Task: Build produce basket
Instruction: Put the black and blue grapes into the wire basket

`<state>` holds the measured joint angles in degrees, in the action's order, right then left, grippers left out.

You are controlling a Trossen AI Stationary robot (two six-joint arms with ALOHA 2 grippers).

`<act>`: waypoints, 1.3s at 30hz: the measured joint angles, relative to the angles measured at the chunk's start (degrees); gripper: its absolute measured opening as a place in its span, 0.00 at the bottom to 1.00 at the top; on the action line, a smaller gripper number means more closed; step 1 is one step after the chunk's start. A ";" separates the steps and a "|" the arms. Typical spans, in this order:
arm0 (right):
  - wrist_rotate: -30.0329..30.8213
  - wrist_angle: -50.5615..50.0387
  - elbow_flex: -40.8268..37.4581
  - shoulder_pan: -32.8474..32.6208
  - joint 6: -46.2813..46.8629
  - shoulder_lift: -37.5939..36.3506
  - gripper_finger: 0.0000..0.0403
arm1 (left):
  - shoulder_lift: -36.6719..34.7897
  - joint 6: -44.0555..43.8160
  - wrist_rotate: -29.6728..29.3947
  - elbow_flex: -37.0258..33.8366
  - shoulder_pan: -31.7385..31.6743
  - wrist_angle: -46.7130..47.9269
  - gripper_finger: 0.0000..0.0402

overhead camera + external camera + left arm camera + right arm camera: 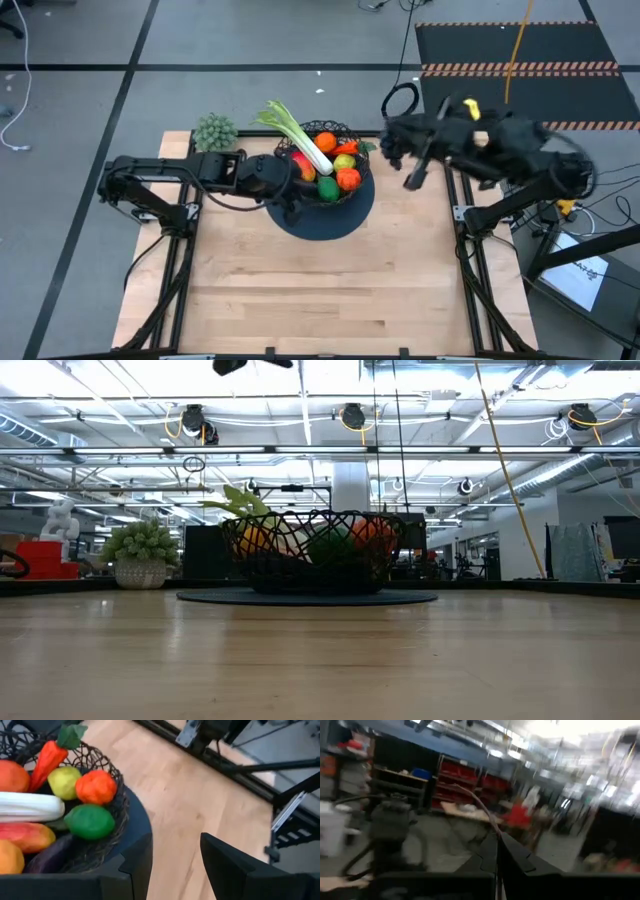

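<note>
Basket (330,160) sits on a dark mat (325,215), already holding leek (300,140), lime (327,187), carrot (47,757) and other produce. Left gripper (172,865) hangs just beside the basket, jaws apart and empty. Right gripper (497,865), shut on nothing, is raised well away from the basket. Loading looks nearly finished; no loose produce shows, though the basket's depths stay hidden

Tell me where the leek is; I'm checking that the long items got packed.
In the high view the leek lies slanted across the top of the produce in the basket, at the table's far middle, its leafy end overhanging the rim toward the fuzzy green clump.
</note>
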<state>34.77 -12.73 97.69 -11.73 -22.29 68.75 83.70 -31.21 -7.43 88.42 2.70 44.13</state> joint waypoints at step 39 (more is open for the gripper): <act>-17.14 44.60 -32.00 24.39 35.90 23.75 0.00 | -4.00 -2.48 -1.73 0.07 0.59 2.40 0.41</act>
<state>17.63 31.86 65.69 12.66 13.61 92.50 79.70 -33.69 -9.17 88.49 3.29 46.52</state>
